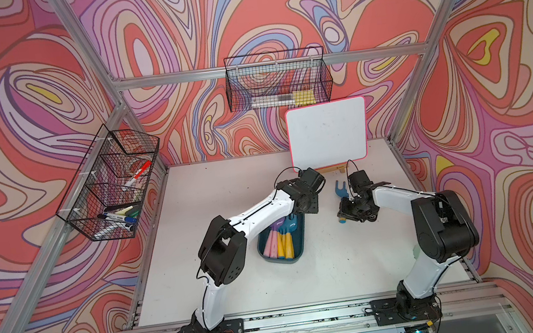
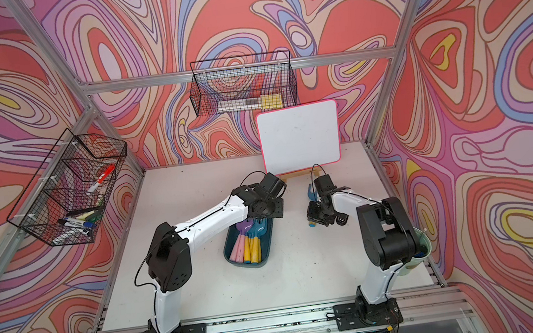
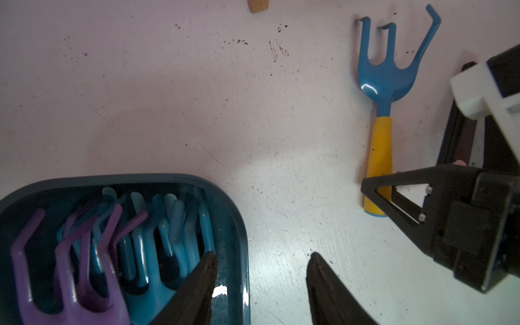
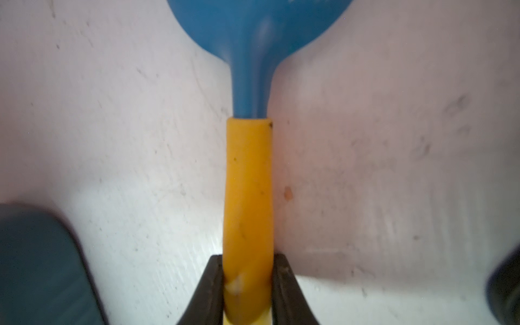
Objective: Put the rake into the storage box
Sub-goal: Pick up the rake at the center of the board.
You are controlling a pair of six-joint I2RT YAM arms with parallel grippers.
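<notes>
Rake (image 3: 380,84), blue with three bent prongs and yellow handle, sat pinched by right gripper (image 4: 247,256); left gripper (image 3: 262,254) gaped empty.

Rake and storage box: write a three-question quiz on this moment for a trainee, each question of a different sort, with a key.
1. True or false: the rake already lies inside the storage box.
2. Which part of the rake sits between the jaws of the right gripper? A: the prongs. B: the yellow handle. C: the blue neck.
3. Fill the gap: the left gripper hangs over the box's rim with its jaws ____ and nothing between them.
Key: 1 false, the rake lies on the table beside the box; 2 B; 3 open.
</notes>
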